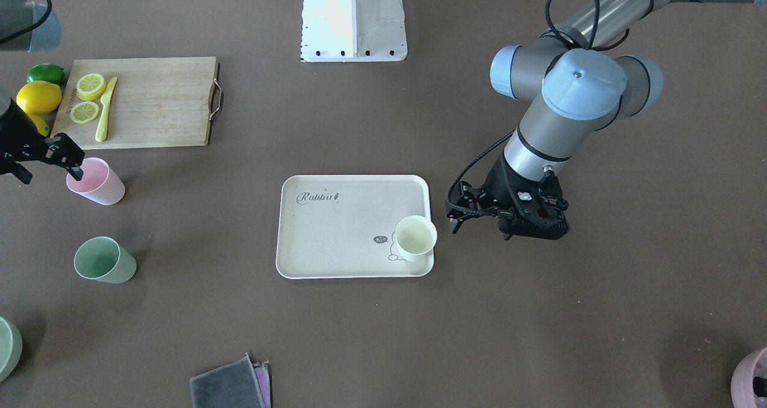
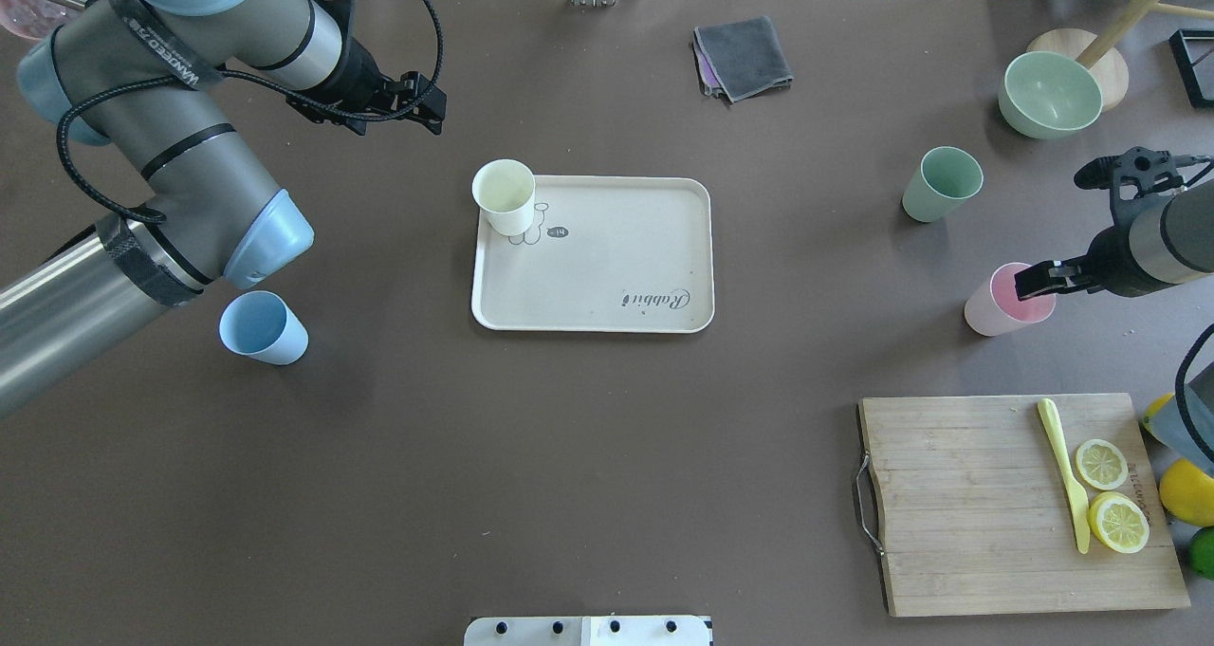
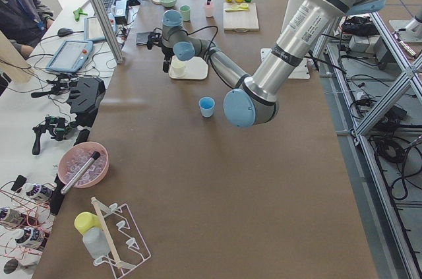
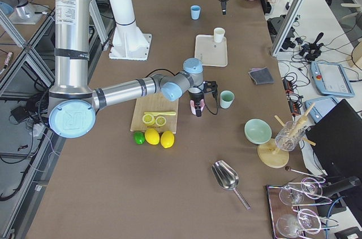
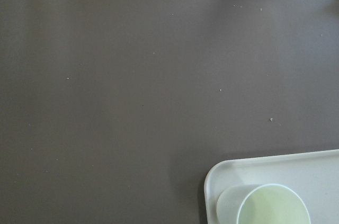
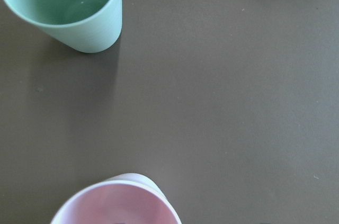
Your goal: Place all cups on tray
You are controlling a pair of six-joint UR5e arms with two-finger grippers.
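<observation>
Though beside pink cup [image 2: 991,310], cutting board [image 2: 967,508] apart.

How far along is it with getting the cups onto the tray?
Done: the cream-yellow cup stands on the tray. In hand: the right gripper is at the rim of the pink cup, grip unclear. Left: green cup and blue cup, both on the table.

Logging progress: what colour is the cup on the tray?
The cup is cream-yellow; clearest overhead.

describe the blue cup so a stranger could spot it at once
Start at the beige tray mid-table. On the robot's left of it, alone on the bare table, stands the light blue cup. No other cup is blue.
</observation>
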